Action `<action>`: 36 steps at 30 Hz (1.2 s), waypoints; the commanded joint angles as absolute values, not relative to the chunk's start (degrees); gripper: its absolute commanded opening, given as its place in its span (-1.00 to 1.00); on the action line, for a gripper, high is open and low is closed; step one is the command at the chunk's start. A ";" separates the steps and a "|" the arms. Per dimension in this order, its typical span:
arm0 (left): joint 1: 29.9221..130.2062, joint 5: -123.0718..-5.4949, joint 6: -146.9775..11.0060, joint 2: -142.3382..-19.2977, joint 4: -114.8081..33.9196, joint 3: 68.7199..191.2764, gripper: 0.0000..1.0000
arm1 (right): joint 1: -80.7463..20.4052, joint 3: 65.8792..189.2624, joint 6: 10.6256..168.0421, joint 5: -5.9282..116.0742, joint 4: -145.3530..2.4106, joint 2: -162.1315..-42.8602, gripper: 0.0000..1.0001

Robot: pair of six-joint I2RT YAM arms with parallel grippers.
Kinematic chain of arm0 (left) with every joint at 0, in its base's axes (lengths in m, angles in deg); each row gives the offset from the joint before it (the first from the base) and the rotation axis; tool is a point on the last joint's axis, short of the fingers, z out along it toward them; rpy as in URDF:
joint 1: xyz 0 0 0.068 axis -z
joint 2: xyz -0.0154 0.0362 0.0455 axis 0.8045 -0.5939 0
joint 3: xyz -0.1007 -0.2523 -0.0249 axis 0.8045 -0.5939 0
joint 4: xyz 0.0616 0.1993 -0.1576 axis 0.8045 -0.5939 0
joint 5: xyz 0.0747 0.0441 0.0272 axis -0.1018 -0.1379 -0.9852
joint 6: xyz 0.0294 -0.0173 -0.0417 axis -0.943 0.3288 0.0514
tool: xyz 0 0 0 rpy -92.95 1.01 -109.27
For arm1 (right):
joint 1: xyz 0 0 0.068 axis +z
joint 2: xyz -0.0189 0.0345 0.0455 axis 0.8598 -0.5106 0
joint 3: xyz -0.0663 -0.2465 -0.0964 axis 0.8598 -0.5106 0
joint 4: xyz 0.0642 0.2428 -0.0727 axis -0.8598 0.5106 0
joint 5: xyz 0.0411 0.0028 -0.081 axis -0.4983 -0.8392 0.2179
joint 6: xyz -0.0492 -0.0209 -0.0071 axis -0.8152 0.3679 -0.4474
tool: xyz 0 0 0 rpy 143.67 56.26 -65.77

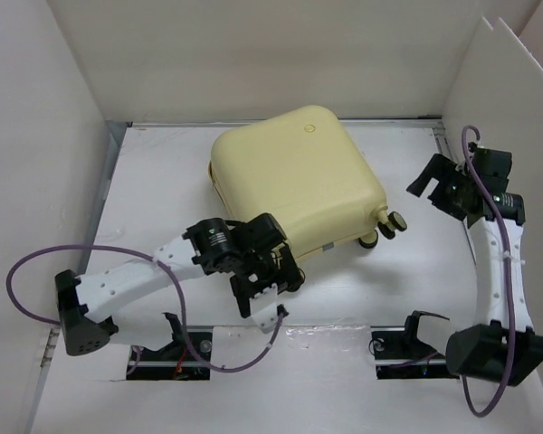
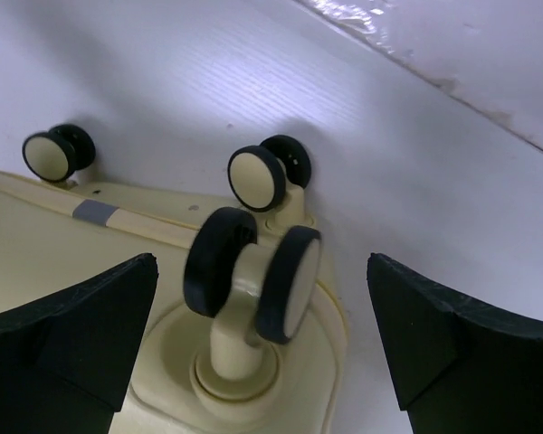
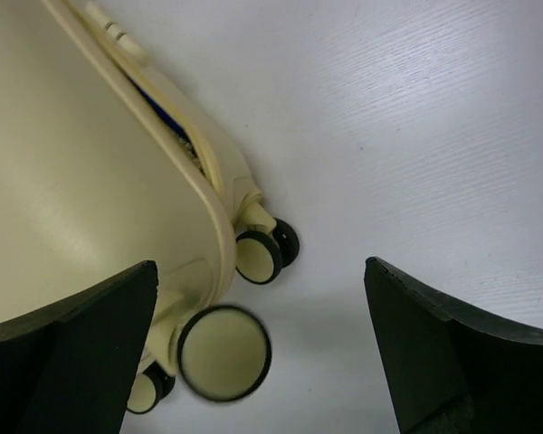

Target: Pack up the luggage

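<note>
Pale yellow suitcase (image 1: 294, 181) lies flat mid-table, wheels on its near-right edge. My left gripper (image 2: 262, 271) is spread wide at that edge, one twin wheel (image 2: 290, 285) between the fingers, untouched. My right gripper (image 3: 261, 271) is spread too, empty, beside the suitcase's wheeled right corner.

The suitcase (image 1: 294, 176) has a hard plastic shell, smooth with a soft shine. Its wheels (image 2: 290, 280) have dull black rubbery rims and smooth cream plastic faces. The white table (image 3: 434, 136) looks smooth with fine lines across it.
</note>
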State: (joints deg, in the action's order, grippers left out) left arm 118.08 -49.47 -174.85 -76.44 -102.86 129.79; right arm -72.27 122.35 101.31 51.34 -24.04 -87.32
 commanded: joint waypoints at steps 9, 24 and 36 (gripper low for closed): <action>117.72 -55.39 -170.18 -81.34 -92.82 125.95 0.91 | -72.39 108.81 100.27 36.25 -23.38 -73.01 1.00; 112.63 -55.32 -150.77 -88.04 -89.05 136.67 -1.00 | -72.39 103.62 96.67 28.96 -27.41 -67.12 1.00; 110.44 -56.20 -148.21 -85.30 -86.06 134.38 -1.00 | -71.87 102.83 99.63 33.70 -35.15 -74.24 1.00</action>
